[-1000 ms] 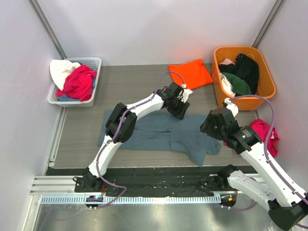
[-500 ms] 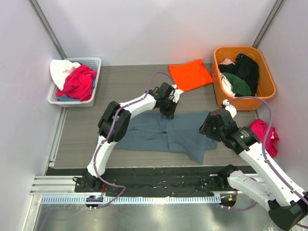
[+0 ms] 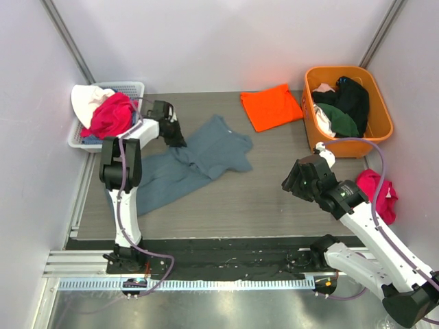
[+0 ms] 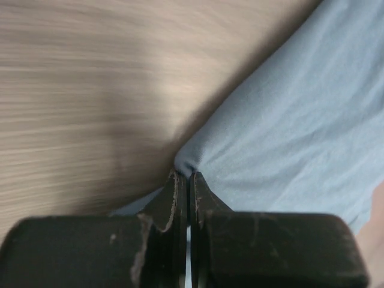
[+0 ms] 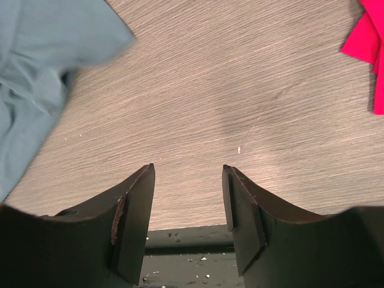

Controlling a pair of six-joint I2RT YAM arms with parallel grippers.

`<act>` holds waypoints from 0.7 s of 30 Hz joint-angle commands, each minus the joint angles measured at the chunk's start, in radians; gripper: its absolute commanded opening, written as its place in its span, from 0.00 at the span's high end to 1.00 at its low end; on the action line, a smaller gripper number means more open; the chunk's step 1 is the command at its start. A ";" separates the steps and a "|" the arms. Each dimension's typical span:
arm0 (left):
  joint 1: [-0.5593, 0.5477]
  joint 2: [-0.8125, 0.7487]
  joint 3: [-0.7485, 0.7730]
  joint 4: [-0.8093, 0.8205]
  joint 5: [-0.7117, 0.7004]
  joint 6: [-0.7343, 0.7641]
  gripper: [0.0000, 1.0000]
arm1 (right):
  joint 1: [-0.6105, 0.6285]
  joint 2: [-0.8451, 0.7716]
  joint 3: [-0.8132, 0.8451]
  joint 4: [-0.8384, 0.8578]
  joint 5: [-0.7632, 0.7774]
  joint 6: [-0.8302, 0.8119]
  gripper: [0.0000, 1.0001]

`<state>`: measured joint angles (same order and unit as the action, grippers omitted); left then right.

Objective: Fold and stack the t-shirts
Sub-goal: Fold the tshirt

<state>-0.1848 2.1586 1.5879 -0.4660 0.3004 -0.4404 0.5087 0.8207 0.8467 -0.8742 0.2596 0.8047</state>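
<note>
The left arm's [image 3: 140, 130] jaws are pinched fully together on a small nub of the blue-grey t-shirt [image 4: 288, 120]. They grip its edge just above the wood of the desk [image 4: 72, 90]. From that pinch the shirt runs diagonally across the left half of the desk, rumpled and twisted through its middle, one end towards the near left and the other towards the centre. The grip point sits close to the white basket [image 3: 130, 89] of mixed clothes.

The right arm's [image 3: 357, 209] jaws stand partly apart over bare wood and hold nothing. The shirt's nearest corner is well to their left and a pink cloth [image 5: 366, 48] lies off to their right. The orange t-shirt [image 3: 271, 106] lies folded at the far side, just beside the orange tub [image 3: 312, 130].

The step looks like laying the blue-grey shirt out flat before folding. To do it well:

- Keep the pinch firm, since only a small bit of cloth is caught.
- Draw the edge low and slowly, so the cloth spreads rather than bunches.
- Steer clear of the basket.
- A second hold from the right jaws on the opposite edge would likely help to pull the twist out.
</note>
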 commanded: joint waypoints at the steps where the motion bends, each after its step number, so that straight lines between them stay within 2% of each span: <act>1: 0.007 -0.002 0.118 0.026 -0.136 -0.149 0.97 | -0.001 -0.002 0.006 0.040 -0.008 0.013 0.43; 2: 0.007 0.015 0.194 -0.003 -0.124 -0.153 0.91 | 0.001 -0.002 0.002 0.043 -0.017 0.010 0.43; 3: 0.004 0.027 0.230 -0.013 -0.103 -0.158 0.73 | -0.001 0.001 -0.003 0.047 -0.026 0.008 0.43; 5: -0.005 0.043 0.311 -0.039 -0.093 -0.166 0.51 | 0.001 0.011 -0.024 0.078 -0.069 -0.002 0.41; 6: -0.016 0.041 0.334 -0.048 -0.099 -0.158 0.32 | 0.001 0.017 -0.043 0.090 -0.083 -0.005 0.40; 7: -0.021 0.032 0.354 -0.062 -0.115 -0.141 0.25 | 0.001 0.020 -0.050 0.112 -0.095 -0.004 0.40; 8: -0.025 0.024 0.394 -0.068 -0.122 -0.132 0.13 | 0.001 0.031 -0.058 0.122 -0.120 -0.004 0.39; 11: -0.031 0.000 0.466 -0.109 -0.165 -0.080 0.03 | 0.001 0.043 -0.096 0.181 -0.155 0.001 0.38; 14: -0.033 -0.060 0.482 -0.151 -0.220 -0.034 0.02 | 0.004 0.076 -0.130 0.257 -0.216 0.011 0.37; 17: -0.053 -0.188 0.402 -0.152 -0.268 0.015 0.01 | 0.030 0.122 -0.152 0.361 -0.246 0.050 0.38; 21: -0.090 -0.386 0.226 -0.157 -0.326 0.037 0.00 | 0.166 0.315 -0.105 0.509 -0.188 0.106 0.38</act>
<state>-0.2409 2.0125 1.9144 -0.5999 0.0589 -0.4606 0.5743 0.9955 0.6922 -0.5735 0.0528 0.8471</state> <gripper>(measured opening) 0.994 0.625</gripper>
